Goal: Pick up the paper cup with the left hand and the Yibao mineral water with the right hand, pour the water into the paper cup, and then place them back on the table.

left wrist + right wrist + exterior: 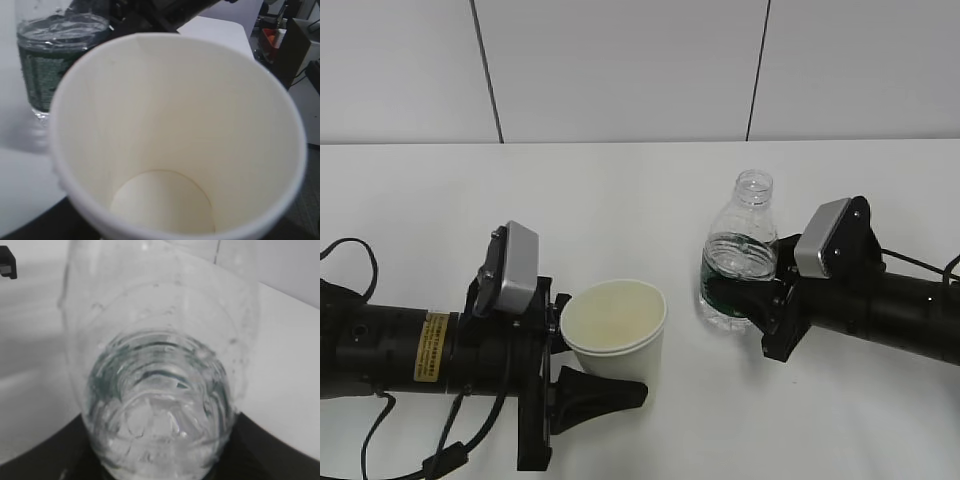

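Note:
The cream-white paper cup (615,325) sits between the fingers of my left gripper (608,348), which is shut on it. The near finger (605,392) lies along the cup's front and the far finger is hidden behind it. In the left wrist view the cup (175,135) fills the frame and is empty inside. The capless Yibao bottle (740,262), with its green label and about half full of water, is upright in my right gripper (748,300), which is shut on its lower body. The bottle also shows in the right wrist view (160,390) and the left wrist view (45,65).
The white table (620,190) runs back to a panelled white wall. Cup and bottle stand about a hand's width apart. The black left arm with the yellow label (432,348) lies low over the front left, with cables trailing; the right arm (900,310) comes in from the right.

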Robot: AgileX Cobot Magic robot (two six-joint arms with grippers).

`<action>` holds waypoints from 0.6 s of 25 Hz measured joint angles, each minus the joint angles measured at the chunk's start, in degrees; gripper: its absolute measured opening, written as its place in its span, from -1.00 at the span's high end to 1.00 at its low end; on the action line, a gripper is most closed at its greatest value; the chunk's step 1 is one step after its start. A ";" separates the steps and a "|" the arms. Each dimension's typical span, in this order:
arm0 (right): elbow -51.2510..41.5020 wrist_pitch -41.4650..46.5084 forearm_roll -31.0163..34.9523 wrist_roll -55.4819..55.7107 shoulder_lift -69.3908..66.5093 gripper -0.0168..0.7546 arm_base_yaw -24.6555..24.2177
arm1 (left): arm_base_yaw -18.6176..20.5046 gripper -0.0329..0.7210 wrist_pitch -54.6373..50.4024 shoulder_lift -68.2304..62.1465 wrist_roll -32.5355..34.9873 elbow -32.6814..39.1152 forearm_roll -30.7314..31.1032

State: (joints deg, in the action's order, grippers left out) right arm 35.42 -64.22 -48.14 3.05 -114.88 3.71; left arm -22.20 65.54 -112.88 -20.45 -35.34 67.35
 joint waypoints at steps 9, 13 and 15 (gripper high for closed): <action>0.00 0.00 -5.15 0.12 3.47 -0.03 0.00 | -5.01 -0.21 0.00 0.00 0.00 0.00 0.00; 0.00 1.15 -6.22 0.12 6.45 -0.03 0.00 | -7.11 -0.21 0.00 0.00 0.00 0.00 -0.76; 0.00 2.24 -6.32 0.12 7.71 -0.03 0.00 | -7.80 -0.21 0.00 0.00 0.00 0.00 -1.00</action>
State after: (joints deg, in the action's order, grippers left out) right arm 35.42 -61.98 -54.47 3.17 -107.16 3.71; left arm -29.99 65.54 -112.88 -20.45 -35.34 66.35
